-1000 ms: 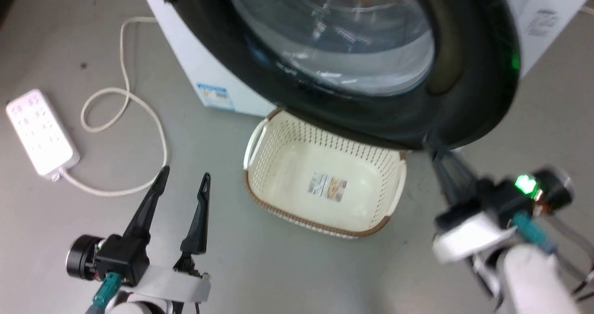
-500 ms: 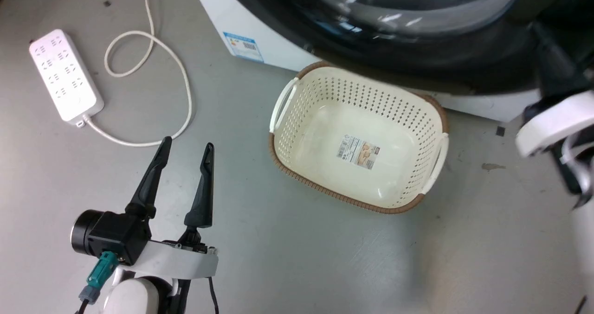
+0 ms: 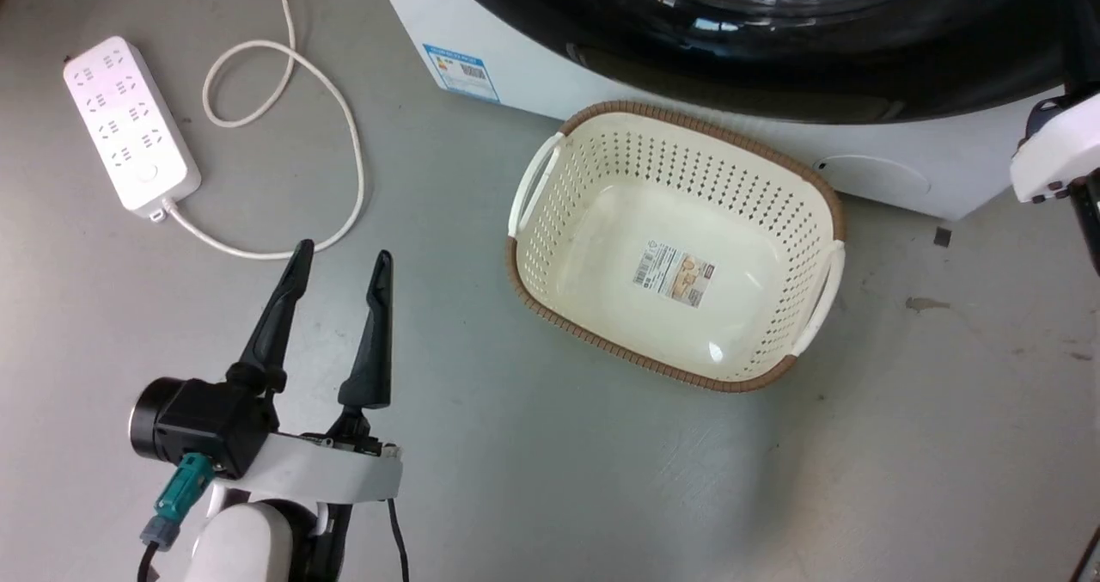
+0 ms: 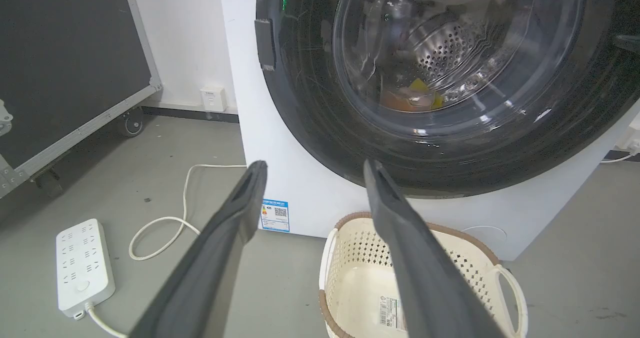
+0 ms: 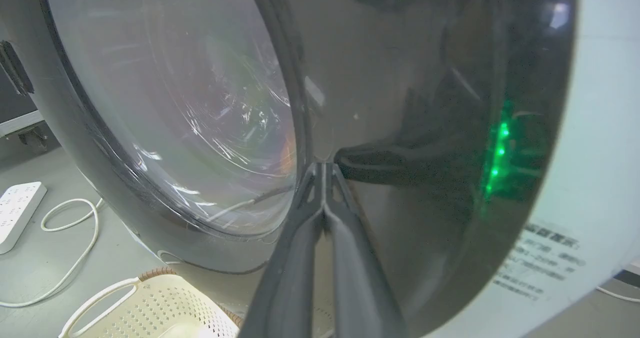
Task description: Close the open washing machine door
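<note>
In the head view, at ten o'clock, a white power strip (image 3: 129, 126) lies on the grey floor, and its cord (image 3: 344, 161) loops toward the middle. At seven o'clock the left gripper (image 3: 342, 254) hangs over bare floor with its two dark fingers spread wide and nothing between them. It is well apart from the machine.

Just right of centre an empty cream basket (image 3: 653, 111) sits on the floor, close against the foot of the white washing machine (image 3: 481, 49). From twelve to two o'clock the washing machine door (image 3: 773, 75) fills the top of the view. In the left wrist view it looks to lie flat against the machine front, with the steel drum showing through the glass. Whether the latch has caught I cannot tell.

In the right wrist view the right gripper (image 5: 324, 168) has its fingers pinched together on nothing, with their tips against the door's glossy black rim just beside the glass.

The door is probably rigid and fairly heavy, swinging on its hinge as one piece. It should need pushing rather than grasping, and the polished rim looks slick, so closed tips could skate sideways. The best place to press is the broad rim on the side away from the hinge — not the bulging glass bowl, which is curved and the more fragile part. A firm, square push is likely needed to seat the catch.
</note>
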Controlling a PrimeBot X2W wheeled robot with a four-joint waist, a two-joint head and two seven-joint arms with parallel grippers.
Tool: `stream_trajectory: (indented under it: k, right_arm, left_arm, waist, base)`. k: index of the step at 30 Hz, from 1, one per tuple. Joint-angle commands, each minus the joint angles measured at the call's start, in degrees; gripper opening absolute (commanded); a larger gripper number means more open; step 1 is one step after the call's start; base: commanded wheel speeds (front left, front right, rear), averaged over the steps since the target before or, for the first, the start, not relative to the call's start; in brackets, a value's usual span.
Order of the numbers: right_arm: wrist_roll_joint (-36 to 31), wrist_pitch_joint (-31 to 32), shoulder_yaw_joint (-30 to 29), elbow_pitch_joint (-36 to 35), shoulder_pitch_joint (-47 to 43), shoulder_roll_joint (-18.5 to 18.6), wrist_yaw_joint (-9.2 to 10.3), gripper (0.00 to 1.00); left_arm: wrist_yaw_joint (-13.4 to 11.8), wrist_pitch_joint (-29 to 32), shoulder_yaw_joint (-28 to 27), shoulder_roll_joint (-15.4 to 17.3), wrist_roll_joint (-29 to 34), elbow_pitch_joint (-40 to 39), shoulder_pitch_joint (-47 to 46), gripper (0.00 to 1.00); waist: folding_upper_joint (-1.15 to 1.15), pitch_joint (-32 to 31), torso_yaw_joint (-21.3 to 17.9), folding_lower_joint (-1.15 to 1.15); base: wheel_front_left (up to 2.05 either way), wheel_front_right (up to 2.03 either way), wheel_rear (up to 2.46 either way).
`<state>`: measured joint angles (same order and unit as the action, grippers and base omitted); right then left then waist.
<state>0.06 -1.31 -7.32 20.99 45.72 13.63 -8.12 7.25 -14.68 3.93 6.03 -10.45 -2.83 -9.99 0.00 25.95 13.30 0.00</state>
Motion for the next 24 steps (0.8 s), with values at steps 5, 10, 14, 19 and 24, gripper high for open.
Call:
stream_trajectory:
  k: [5, 10, 14, 19, 24]
  right_arm:
    - [0.0, -2.5, -1.2, 0.7, -0.8, -0.1, 0.64, 0.00]
    - [1.1, -5.6, 0.7, -0.5, -6.4, -1.8, 0.64, 1.00]
    - [1.6, -8.3, 1.2, -3.8, -13.4, -4.1, 0.64, 1.00]
    - [-0.2, -10.9, 0.5, -10.5, -23.6, -7.0, 0.64, 1.00]
    - [-2.9, -12.5, -1.3, -16.7, -33.4, -9.7, 0.64, 1.00]
  left_arm:
    - [0.2, -0.3, -0.2, -0.2, -0.3, 1.1, 0.1, 1.00]
    - [0.2, -0.3, -0.9, 0.1, -0.5, 2.3, 1.6, 1.00]
    - [0.2, -0.3, -1.8, 0.2, -0.3, 3.2, 3.5, 1.00]
    - [0.2, -0.3, -2.8, 0.0, 0.0, 4.0, 6.1, 1.00]
    - [0.2, -0.3, -3.0, 0.3, -0.4, 4.8, 8.4, 1.00]
  waist:
    - [0.00, -3.0, -1.3, 0.00]
    - [0.00, -7.8, -3.4, 0.00]
    - [0.00, -12.3, -5.4, 0.00]
    - [0.00, -16.8, -7.5, 0.00]
    - [0.00, -19.6, -9.1, 0.00]
  base:
    - [0.00, 0.00, 0.00]
    - [0.00, 0.00, 0.00]
    - [0.00, 0.00, 0.00]
    - [0.00, 0.00, 0.00]
    - [0.00, 0.00, 0.00]
